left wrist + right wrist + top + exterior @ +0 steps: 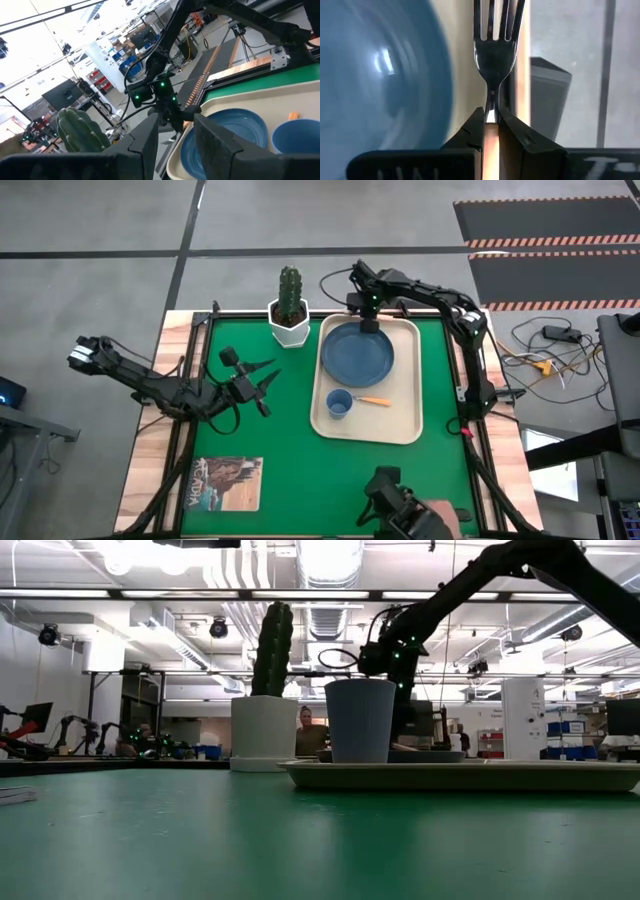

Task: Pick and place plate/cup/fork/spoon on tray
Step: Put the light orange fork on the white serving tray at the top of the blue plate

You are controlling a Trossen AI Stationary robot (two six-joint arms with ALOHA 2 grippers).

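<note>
The cream tray (405,427) is carrying the slate-blue plate (357,352), the cup (339,403) and the spoon (374,401). At the tray's far rim, the right pincer (491,116) is clamping the fork (495,45) by its neck; it looks light, stiff and slippery. Left of the tray, the left pincer (262,392) is waiting, partly open.

Little text can be read beyond the large title on the book (225,483).
</note>
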